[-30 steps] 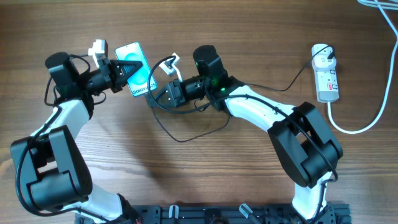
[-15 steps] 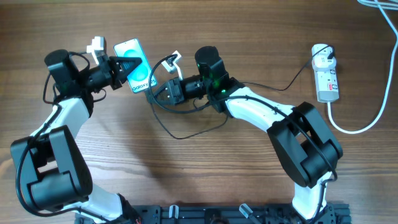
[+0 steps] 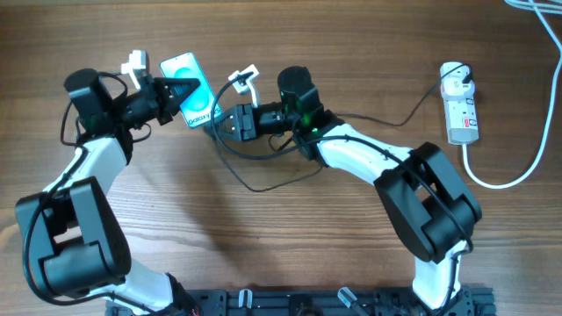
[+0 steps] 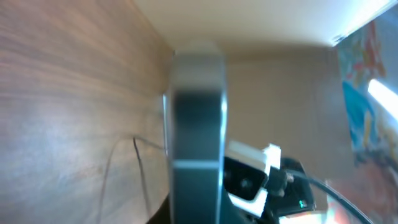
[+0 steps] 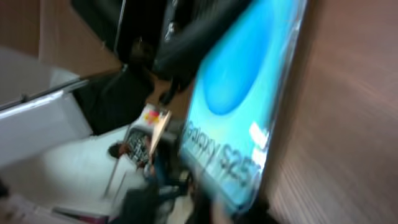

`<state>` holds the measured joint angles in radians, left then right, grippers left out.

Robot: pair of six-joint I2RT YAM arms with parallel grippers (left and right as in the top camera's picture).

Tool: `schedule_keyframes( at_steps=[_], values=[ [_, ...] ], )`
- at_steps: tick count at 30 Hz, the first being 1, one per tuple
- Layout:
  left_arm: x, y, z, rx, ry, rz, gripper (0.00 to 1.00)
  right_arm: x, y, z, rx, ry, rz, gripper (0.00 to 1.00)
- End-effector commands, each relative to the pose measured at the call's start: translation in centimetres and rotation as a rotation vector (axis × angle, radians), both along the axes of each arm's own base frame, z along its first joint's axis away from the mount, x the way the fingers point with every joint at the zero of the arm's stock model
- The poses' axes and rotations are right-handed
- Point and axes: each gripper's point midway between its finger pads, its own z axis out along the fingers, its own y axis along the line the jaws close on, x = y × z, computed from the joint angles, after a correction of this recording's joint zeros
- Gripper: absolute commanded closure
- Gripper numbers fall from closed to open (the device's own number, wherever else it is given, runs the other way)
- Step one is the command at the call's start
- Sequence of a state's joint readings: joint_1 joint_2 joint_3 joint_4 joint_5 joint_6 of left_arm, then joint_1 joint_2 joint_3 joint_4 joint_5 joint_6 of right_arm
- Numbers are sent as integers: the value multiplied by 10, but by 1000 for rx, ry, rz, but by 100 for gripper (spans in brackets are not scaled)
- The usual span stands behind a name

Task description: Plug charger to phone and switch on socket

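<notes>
Up at the far left of the desk (image 3: 290, 254), we have the phone (image 3: 183, 70) raised off the wood and tilted. Our left hand (image 3: 191, 89) is clamped on it, with dark fingers lying across the turquoise screen in the overhead view. The short end with the black lettering points toward our right hand (image 3: 226, 123), which hangs just beside it. In the right wrist view that lettered end shows up close, so the two are very near.

We cannot tell whether the right hand is closed on anything. Its fingertips are lost among dark parts and blur, and we cannot find the small metal tip of the charger (image 3: 255, 187) in any view. The thin black cable loops over the desk below the right hand. It then runs off to the right to its white plug (image 3: 463, 85), which sits in the socket (image 3: 460, 110). The socket lies well apart from both hands, with the thick white cable (image 3: 527, 167) curling away from it.

By our reckoning the task is about midway:
- **Done:** the mains end is seated and the phone is presented.
- **Not shown as done:** nothing shows the small plug entered in the phone's port.
- **Left:** line the plug up with the port, push it home, then reach across to the socket and press its switch. The switch is too small here for us to read its position.
</notes>
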<state>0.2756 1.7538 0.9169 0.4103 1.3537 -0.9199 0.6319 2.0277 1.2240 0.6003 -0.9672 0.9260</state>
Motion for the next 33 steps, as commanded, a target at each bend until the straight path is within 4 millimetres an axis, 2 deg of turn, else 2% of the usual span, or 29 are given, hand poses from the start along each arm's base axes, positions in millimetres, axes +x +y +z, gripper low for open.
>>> schedule_keyframes(
  at_steps=[1,4,8,15,17,18,19,21,23,25,29,30,33],
  values=[
    [-36,-30,9,-70,-17,-206,96,35,-20,10,-6,-73,-77,0],
    [-36,-30,9,-56,-56,-209,96,22,-46,-10,-46,-38,54,0],
    [-42,-33,13,-35,-163,-252,96,0,-68,3,45,-67,238,0],
    [-51,-62,14,-30,-204,-336,96,-13,-58,1,43,-53,273,0],
    [-52,-65,14,-31,-204,-344,96,-21,-51,0,40,-45,294,8],
    [-52,-65,14,-31,-204,-344,96,-28,-46,-1,37,-35,311,16],
    [-52,-65,14,-31,-204,-344,96,-32,-43,-1,36,-31,323,20],
    [-52,-65,14,-31,-203,-344,96,-40,-36,-1,35,-32,342,36],
    [-52,-65,14,-31,-204,-344,96,-35,-34,-3,15,-3,308,54],
    [-52,-65,14,-31,-204,-344,96,-29,-32,-1,5,45,273,62],
    [-52,-65,14,-31,-204,-344,96,-18,-28,5,11,31,217,67],
    [-52,-65,14,-31,-204,-344,96,-13,-27,4,1,42,186,75],
    [-51,-65,13,-28,-203,-339,96,-13,-27,3,-2,49,184,77]
  ],
)
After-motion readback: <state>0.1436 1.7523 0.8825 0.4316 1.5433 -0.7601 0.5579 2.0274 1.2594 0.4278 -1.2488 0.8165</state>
